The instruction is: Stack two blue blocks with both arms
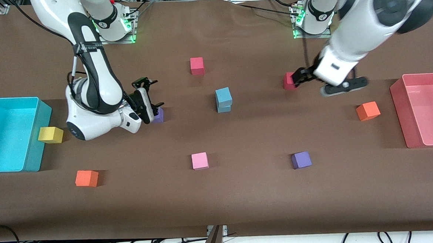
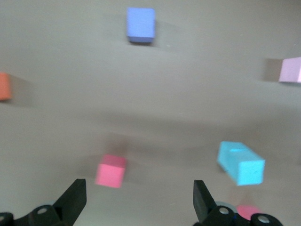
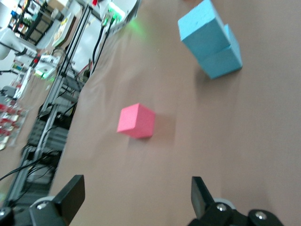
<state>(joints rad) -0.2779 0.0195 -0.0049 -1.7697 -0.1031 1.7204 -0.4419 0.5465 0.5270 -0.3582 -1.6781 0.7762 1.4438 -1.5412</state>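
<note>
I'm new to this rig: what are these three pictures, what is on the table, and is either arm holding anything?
Two white robot arms work at a brown table. One picture looks down from across the table; the other two come from cameras on each wrist, with black fingers showing at the bottom edge. Mid-table, the two blue blocks are stacked, the top one slightly askew. Around them lie red, pink, purple, orange and yellow blocks, with a cyan bin and a pink bin at the table's ends. The right gripper is over a purple block; the left gripper is by a red block. Both are open and hold nothing.
</note>
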